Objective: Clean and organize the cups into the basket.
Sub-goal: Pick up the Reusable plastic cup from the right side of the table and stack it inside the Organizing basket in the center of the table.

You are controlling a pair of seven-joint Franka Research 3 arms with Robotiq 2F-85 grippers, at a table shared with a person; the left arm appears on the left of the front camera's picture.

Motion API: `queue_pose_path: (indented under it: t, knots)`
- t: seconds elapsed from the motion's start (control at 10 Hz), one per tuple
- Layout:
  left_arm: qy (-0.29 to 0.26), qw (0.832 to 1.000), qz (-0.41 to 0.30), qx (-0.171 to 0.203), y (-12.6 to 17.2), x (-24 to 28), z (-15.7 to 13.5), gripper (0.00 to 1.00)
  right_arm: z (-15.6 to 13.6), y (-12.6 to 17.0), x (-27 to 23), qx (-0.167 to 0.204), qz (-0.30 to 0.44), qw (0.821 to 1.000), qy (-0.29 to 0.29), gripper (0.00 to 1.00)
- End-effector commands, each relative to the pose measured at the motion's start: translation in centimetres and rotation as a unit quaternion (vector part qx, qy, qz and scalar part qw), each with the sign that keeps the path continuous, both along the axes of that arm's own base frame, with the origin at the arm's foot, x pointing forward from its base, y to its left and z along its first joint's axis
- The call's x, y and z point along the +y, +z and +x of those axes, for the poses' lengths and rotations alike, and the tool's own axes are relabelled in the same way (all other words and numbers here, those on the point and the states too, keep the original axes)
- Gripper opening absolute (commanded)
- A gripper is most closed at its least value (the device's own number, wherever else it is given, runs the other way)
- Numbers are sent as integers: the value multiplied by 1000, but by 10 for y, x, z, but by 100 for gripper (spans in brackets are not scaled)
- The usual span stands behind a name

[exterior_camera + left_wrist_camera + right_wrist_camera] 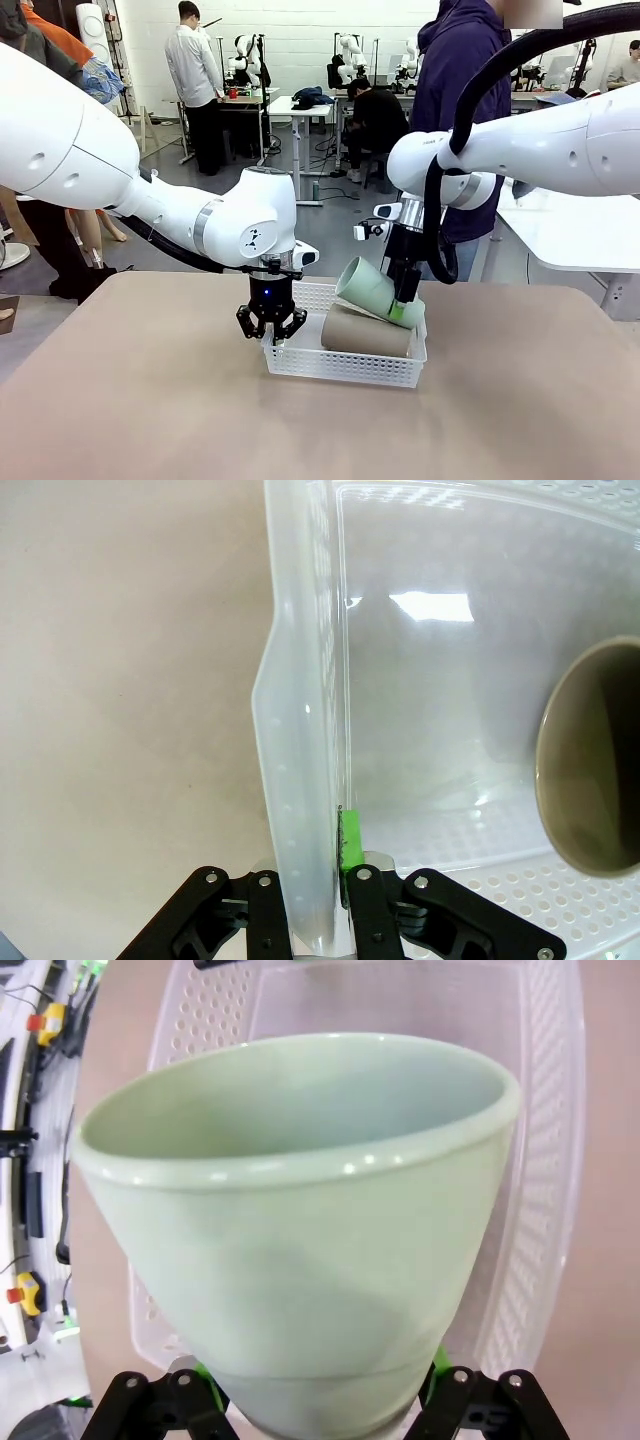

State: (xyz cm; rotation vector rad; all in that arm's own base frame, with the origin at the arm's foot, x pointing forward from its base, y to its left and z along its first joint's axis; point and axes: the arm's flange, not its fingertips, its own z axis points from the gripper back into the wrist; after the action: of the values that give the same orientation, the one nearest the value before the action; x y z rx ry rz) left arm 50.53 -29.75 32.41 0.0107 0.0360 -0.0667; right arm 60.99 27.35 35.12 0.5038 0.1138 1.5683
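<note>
The basket (340,366) sits mid-way on the desk (150,400). A cup (362,333) lies inside it. A second cup (372,290) tilts above that, over the basket's right end.

Bright even light, glare on basket (430,605) (edges bowed), soft shadows

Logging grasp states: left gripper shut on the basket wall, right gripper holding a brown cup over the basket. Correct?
Wrong cup. The right gripper holds the mint green cup over the basket, clear in the right wrist view; the brown cup lies inside. The left gripper is shut on the basket wall, as stated.
</note>
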Motion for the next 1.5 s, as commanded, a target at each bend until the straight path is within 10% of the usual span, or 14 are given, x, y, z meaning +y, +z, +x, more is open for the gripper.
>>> queue_pose_path:
  t: [0.0, 0.5, 0.8, 1.4]
  knots:
    - [-4, 1000, 0, -2, -1, 2, -1, 0, 14, -4, 1, 11, 5, 1000, 19, 81]
    - [-4, 1000, 0, -2, -1, 2, -1, 0, 21, -30, 11, 34, -12, 999, 36, 81]
    - [-4, 1000, 0, -2, -1, 2, -1, 0, 20, -26, 7, 37, -3, 999, 31, 100]
    - [-4, 1000, 0, -2, -1, 2, -1, 0, -4, 34, -17, -30, 57, 998, 23, 100]
